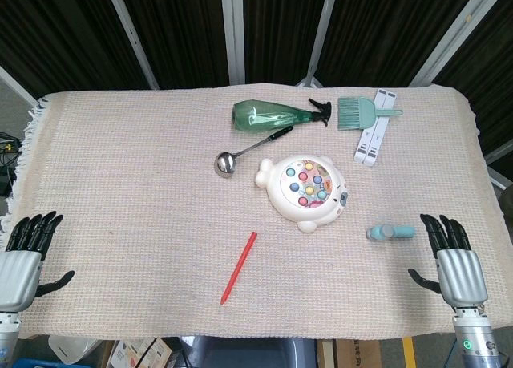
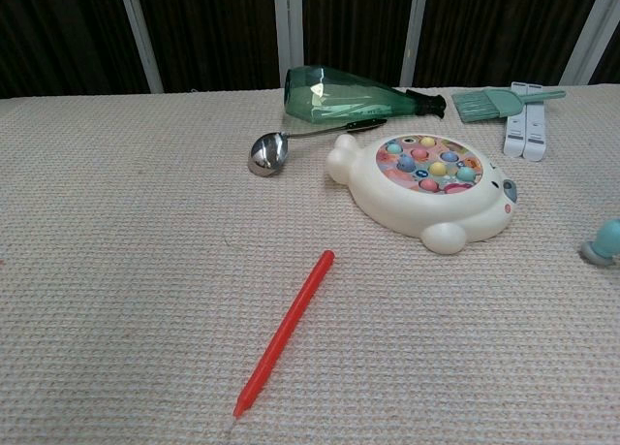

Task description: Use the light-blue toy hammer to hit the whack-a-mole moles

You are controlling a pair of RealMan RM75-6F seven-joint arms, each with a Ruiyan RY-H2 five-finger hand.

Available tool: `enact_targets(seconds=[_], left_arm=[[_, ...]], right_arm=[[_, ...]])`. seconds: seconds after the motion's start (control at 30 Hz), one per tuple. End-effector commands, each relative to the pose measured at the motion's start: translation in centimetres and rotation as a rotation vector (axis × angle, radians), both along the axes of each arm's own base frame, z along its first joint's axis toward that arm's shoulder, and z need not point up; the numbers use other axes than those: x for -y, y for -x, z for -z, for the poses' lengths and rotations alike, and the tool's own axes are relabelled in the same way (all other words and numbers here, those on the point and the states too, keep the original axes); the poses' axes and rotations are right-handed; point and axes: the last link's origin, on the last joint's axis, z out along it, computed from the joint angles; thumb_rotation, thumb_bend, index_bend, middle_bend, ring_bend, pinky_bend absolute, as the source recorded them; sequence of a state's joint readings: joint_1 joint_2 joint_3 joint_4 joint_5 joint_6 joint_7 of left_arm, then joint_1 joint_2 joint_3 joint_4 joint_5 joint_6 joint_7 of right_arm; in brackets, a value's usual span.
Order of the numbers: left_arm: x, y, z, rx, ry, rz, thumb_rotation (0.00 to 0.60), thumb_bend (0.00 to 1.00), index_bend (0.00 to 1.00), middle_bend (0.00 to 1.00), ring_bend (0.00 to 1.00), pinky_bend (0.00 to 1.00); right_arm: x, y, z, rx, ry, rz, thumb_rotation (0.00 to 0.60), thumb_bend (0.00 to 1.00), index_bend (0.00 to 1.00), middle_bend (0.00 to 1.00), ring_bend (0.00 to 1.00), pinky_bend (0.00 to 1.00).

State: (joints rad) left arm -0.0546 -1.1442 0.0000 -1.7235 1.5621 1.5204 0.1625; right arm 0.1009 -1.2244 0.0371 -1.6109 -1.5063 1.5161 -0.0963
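light-blue toy hammer [image 1: 391,232] lies flat, long axis left-right, head toward the whack-a-mole toy [image 1: 306,192]. right hand [image 1: 454,263] and left hand [image 1: 26,256] spread wide, holding nothing.

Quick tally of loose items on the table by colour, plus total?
Green or teal: 2, translucent green spray bottle, teal hand brush
Light blue: 1, light-blue toy hammer
Red: 1, thin red stick
Silver: 1, metal ladle
White: 2, cream whack-a-mole toy, white folding stand
Total: 7

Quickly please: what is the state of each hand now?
Left hand: open, holding nothing.
Right hand: open, holding nothing, beside the light-blue toy hammer.
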Motion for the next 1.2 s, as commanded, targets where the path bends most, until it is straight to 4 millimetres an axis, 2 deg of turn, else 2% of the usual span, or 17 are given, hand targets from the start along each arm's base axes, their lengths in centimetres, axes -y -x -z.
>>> enact_targets(seconds=[0.03,0.27,0.43,0.6,0.67,0.77,0.83,1.2], left_arm=[[-0.2,-0.1,0.0,0.000,0.005,-0.003,0.600,0.15,0.00,0.02,0.00,0.00],[0.0,-0.6,0.2,-0.004,0.005,0.009,0.600,0.15,0.00,0.02,0.00,0.00],[0.1,-0.8,0.1,-0.009,0.007,0.012,0.600,0.15,0.00,0.02,0.00,0.00],[0.1,-1.0,0.2,-0.010,0.014,0.013,0.600,0.15,0.00,0.02,0.00,0.00],[0.1,-1.0,0.2,-0.011,0.015,0.012,0.600,0.15,0.00,0.02,0.00,0.00],[0.1,-1.0,0.3,-0.012,0.017,0.011,0.600,0.15,0.00,0.02,0.00,0.00],[0.1,-1.1,0.3,-0.014,0.023,0.011,0.600,0.15,0.00,0.02,0.00,0.00],[-0.1,-1.4,0.4,-0.019,0.032,0.014,0.600,0.15,0.00,0.02,0.00,0.00]], right_arm=[[0.1,0.0,0.0,0.008,0.003,-0.002,0.600,0.17,0.00,0.13,0.03,0.08],[0.1,0.2,-0.3,0.009,-0.007,-0.001,0.600,0.17,0.00,0.13,0.03,0.08],[1.3,0.7,-1.1,0.036,-0.019,0.025,0.600,0.17,0.00,0.13,0.03,0.08],[3.6,1.2,-1.3,0.067,-0.075,0.046,0.600,0.17,0.00,0.13,0.03,0.08],[4.7,1.5,-1.0,0.084,-0.108,0.055,0.600,0.18,0.00,0.13,0.03,0.08],[5.9,1.9,-0.4,0.093,-0.150,0.070,0.600,0.28,0.00,0.13,0.03,0.08],[7.0,2.5,0.8,0.094,-0.205,0.097,0.600,0.32,0.01,0.13,0.04,0.08],[8.5,3.5,3.4,0.077,-0.302,0.128,0.600,0.37,0.17,0.19,0.10,0.09]])
